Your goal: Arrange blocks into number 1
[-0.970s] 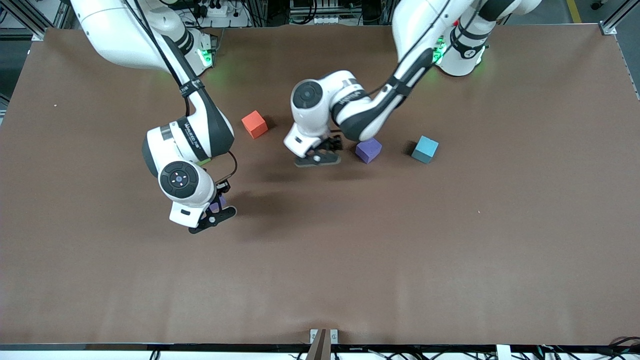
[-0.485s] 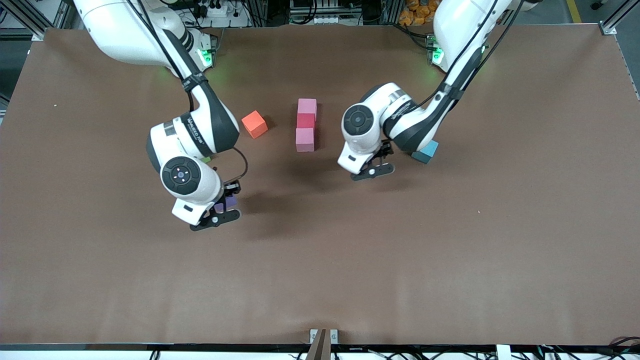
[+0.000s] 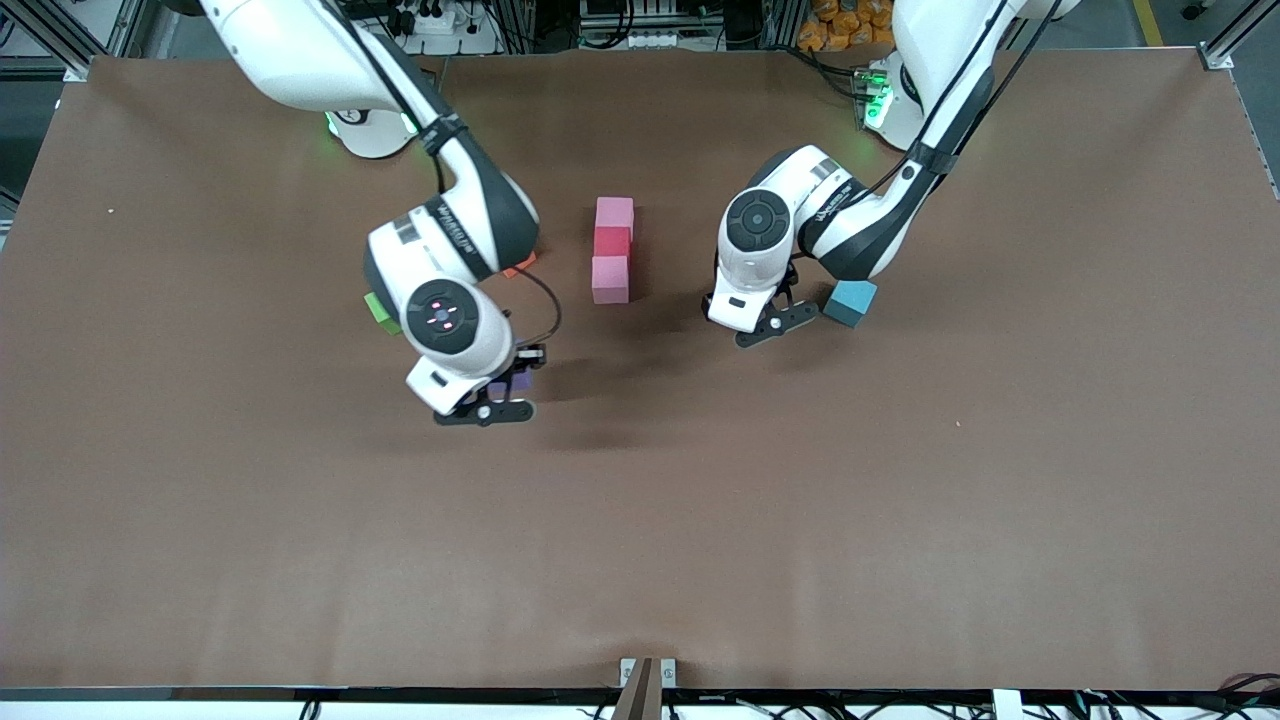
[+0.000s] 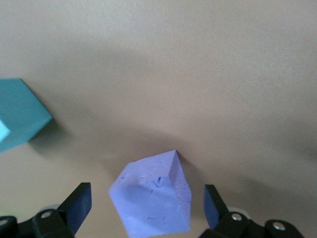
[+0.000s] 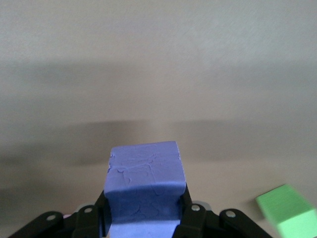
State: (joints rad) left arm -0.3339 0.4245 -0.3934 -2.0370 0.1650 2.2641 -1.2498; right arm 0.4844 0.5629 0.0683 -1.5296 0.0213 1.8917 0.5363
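Three blocks lie in a touching column mid-table: a light pink block [image 3: 614, 213], a crimson block [image 3: 611, 241] and another light pink block [image 3: 610, 279] nearest the front camera. My right gripper [image 3: 492, 403] [image 5: 144, 213] is shut on a purple block [image 3: 512, 383] [image 5: 144, 178], held above bare table toward the right arm's end from the column. My left gripper [image 3: 767, 325] [image 4: 147, 208] is open and straddles a second purple block [image 4: 151, 198] that rests on the table with gaps on both sides. In the front view that hand hides this block.
A light blue cube [image 3: 850, 302] [image 4: 20, 119] sits just beside the left gripper. A green cube [image 3: 380, 310] [image 5: 287, 208] shows beside the right wrist. An orange cube [image 3: 520, 267] peeks out from under the right forearm. The brown table [image 3: 800, 520] spreads toward the front camera.
The left arm left the column, uncovering it, and came over the purple block by the light blue cube. The right arm carried its purple block toward the column.
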